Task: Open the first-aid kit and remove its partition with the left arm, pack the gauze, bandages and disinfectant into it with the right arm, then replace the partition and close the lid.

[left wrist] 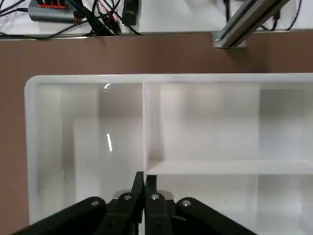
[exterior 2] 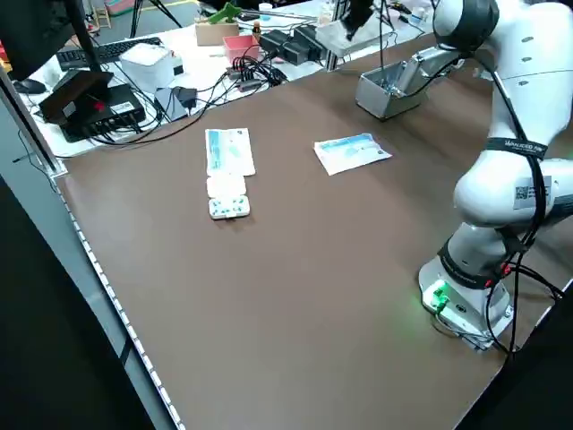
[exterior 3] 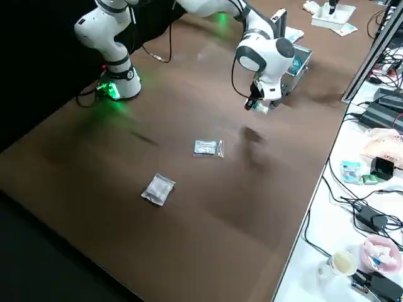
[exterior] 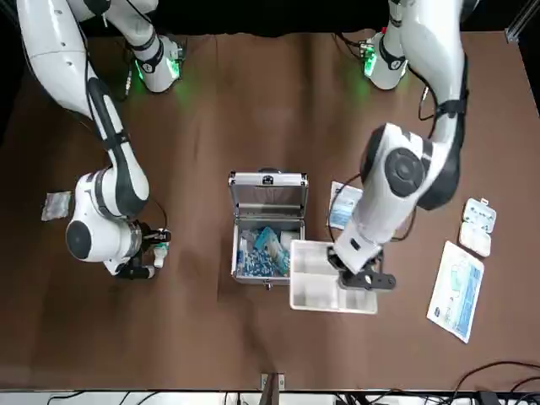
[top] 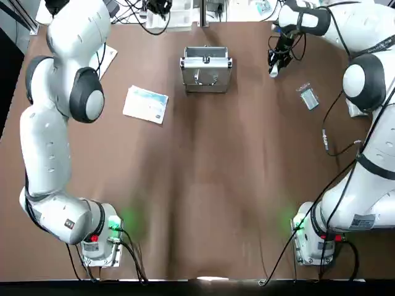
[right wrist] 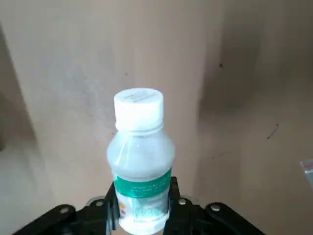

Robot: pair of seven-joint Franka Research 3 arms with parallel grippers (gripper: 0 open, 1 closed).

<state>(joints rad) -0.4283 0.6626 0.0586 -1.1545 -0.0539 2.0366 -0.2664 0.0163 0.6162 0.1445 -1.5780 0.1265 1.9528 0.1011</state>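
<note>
Both end effectors grip: left (left wrist: 145, 188) pinches the partition (left wrist: 205, 127), cut off at frame edge; right (right wrist: 142, 205) clamps the disinfectant (right wrist: 141, 156).

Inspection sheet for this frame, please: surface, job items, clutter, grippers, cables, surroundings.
Surface: brown table.
Job's things: case open, lid upright, packets inside; partition out; bottle held.
Clutter: printed packets, clear packets lying loose.
Grippers: left gripper shut on the partition's divider; right gripper shut on the bottle, off the table beside the case.
Cables: black cable trailing by the right arm.
Surroundings: desks with electronics.
</note>
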